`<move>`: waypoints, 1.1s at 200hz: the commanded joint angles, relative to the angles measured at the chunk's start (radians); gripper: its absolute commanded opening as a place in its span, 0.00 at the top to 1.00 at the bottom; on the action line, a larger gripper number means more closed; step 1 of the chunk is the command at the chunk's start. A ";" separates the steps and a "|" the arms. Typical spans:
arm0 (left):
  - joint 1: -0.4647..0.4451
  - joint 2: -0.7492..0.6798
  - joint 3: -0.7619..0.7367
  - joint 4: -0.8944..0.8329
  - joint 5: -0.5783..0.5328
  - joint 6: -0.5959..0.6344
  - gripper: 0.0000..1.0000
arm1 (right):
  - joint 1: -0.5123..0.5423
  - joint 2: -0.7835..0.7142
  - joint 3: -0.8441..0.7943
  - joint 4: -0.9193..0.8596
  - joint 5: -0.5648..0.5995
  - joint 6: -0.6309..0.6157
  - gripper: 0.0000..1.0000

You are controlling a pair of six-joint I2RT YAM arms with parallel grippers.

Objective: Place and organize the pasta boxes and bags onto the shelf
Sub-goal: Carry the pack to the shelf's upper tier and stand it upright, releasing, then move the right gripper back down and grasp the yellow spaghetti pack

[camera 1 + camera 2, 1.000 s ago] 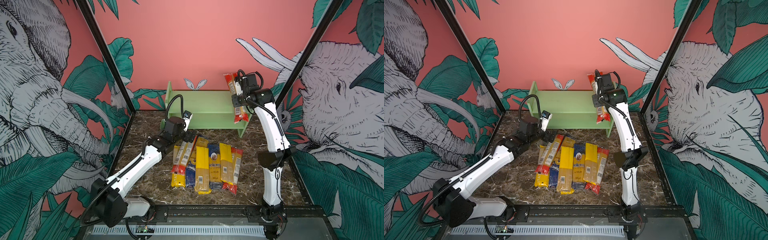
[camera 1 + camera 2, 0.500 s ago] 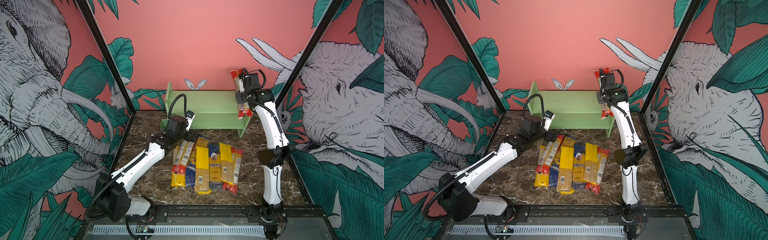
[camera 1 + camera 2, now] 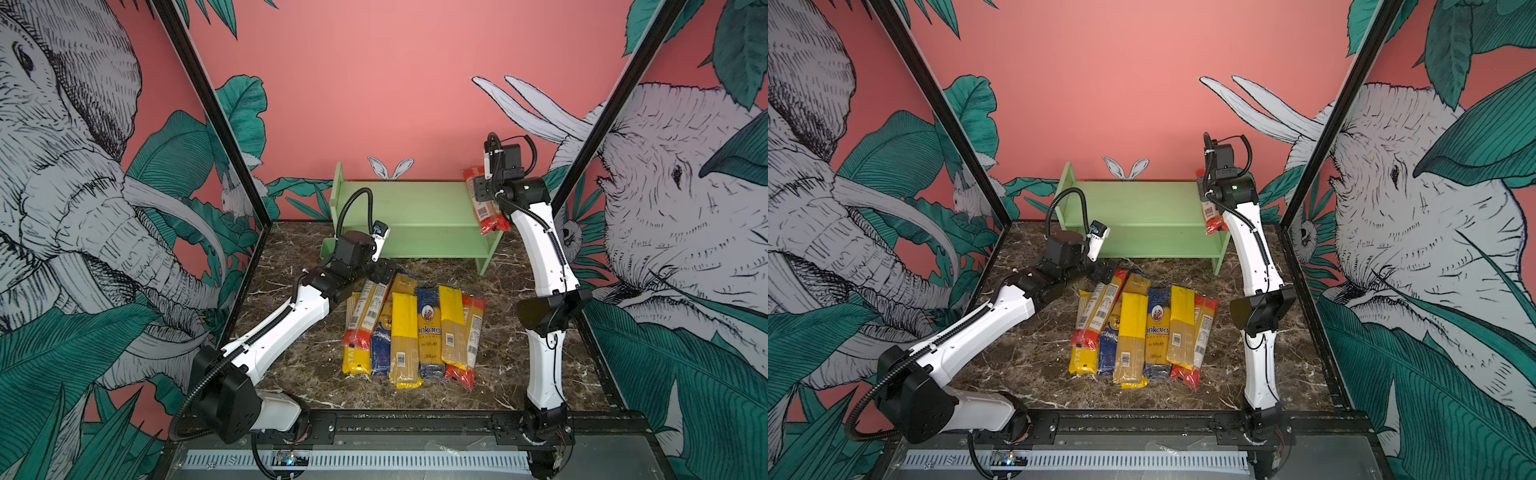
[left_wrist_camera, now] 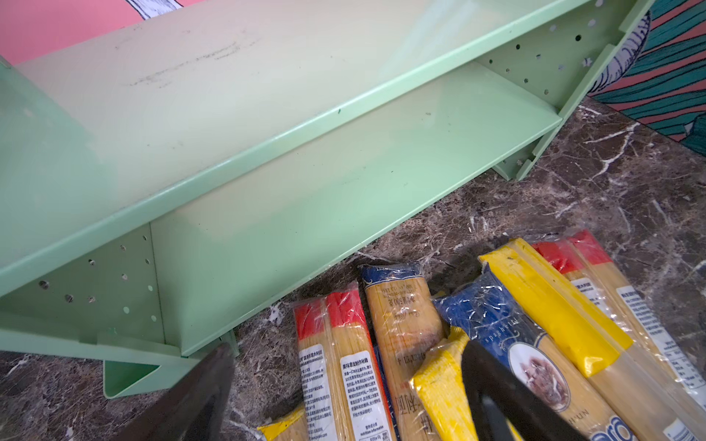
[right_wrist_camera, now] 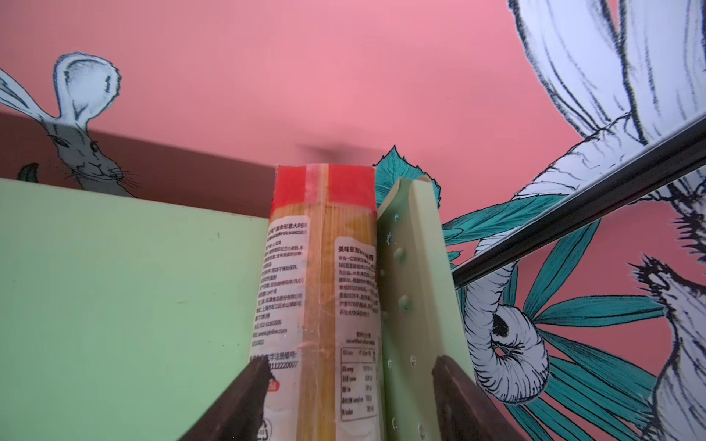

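The right tool (image 5: 349, 361) has its jaws apart around the red-ended packet (image 5: 321, 267). This packet lies on the upper board (image 5: 114, 286) of the shelf (image 3: 415, 245), tight against the side panel (image 5: 412, 267). Its near end overhangs the front edge, so a finger that catches the plastic or the panel while drawing back could pull it off. The left tool (image 4: 347, 345) is wide and empty above the heap of packets (image 3: 411, 332) on the worktop (image 3: 519, 361).

Brown marbled tabletop (image 3: 498, 374), pink back wall (image 3: 374, 83), elephant-and-leaf murals (image 3: 70, 174) on both sides, black corner posts (image 3: 210, 112), rabbit drawing (image 5: 82, 126)
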 commanded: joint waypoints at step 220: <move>-0.004 -0.403 -0.243 -0.133 -0.110 -0.151 0.05 | 0.303 -0.609 -0.765 -0.015 -0.088 0.196 0.22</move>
